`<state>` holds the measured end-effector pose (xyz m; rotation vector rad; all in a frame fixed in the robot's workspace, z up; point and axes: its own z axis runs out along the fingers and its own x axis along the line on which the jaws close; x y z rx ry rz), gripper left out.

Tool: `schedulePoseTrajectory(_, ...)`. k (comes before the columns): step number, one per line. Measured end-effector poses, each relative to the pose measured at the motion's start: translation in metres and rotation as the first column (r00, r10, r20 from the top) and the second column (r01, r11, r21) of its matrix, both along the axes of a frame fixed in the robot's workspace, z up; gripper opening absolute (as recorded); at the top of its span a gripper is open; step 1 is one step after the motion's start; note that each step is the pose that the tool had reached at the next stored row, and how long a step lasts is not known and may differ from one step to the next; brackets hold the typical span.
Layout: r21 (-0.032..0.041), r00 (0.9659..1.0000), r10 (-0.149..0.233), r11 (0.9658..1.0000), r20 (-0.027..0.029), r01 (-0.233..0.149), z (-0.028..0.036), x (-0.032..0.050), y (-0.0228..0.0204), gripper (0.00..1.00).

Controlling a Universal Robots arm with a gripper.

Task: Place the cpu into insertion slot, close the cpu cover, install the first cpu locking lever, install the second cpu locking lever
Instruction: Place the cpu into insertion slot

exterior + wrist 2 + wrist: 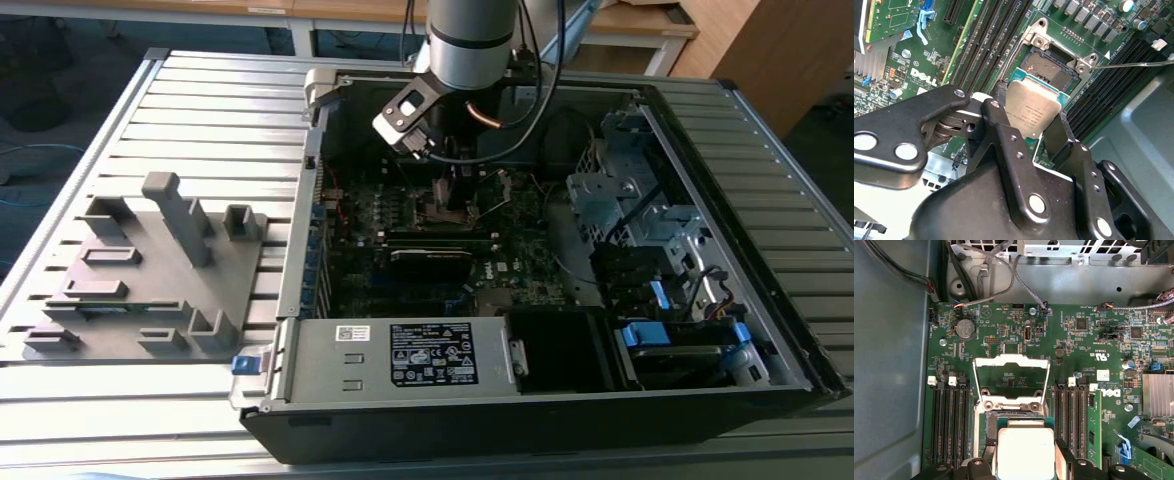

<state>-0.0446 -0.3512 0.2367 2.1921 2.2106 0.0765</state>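
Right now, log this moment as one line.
end effector: shut on cpu | cpu: held over insertion slot, not seated | cpu cover: open

Black label with white print and symbols, on the grey power supply housing. A small white sticker sits beside it. White maker's logo printed on the motherboard. Fine dark print on the cpu lid, too small to read. Further white board markings, also too small.
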Motion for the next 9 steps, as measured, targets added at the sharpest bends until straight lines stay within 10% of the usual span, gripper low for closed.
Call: schedulePoseTrajectory(9, 0.0000, 1.0000, 0.000, 1.0000, 0.0000, 0.000, -0.0053, -0.0003, 0.0000, 0.54)
